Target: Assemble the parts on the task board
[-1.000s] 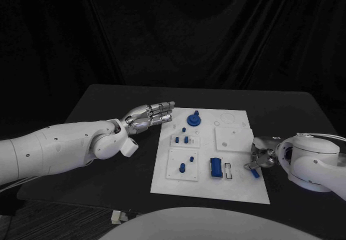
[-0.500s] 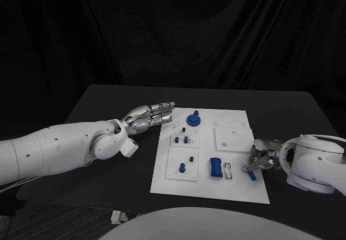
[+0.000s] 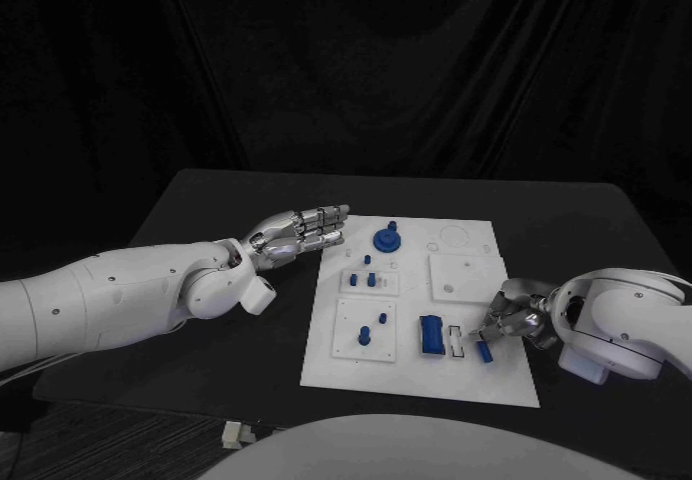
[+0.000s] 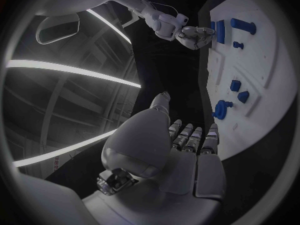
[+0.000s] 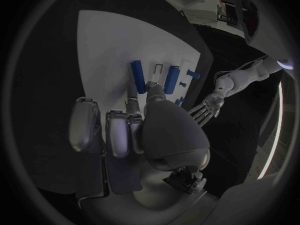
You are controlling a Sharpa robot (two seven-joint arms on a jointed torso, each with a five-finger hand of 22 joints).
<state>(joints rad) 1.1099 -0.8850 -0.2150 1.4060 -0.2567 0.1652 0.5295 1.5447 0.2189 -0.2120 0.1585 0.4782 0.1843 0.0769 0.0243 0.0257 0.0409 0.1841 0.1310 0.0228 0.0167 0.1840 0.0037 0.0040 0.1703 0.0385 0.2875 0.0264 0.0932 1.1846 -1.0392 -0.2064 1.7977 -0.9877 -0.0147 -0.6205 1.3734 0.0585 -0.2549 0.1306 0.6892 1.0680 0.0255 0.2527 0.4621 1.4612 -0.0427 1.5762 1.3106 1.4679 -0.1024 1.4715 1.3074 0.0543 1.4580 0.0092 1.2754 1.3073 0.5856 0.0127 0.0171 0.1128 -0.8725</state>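
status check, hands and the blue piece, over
Right hand pinches small blue part over task board by the empty slot. Left hand open, off the board. Nothing in the way.

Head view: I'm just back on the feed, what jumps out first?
The white task board mid-table, dotted with blue parts. At its right edge the right hand pinches a small blue peg beside the blue block and the slot next to it. The left hand hovers open off the board's upper left corner, holding nothing.

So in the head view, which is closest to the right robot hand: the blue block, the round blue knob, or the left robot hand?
From the right robot hand:
1. Blue block, just beside it on the board.
2. Round blue knob, at the board's far end.
3. Left robot hand, off the board's left edge.
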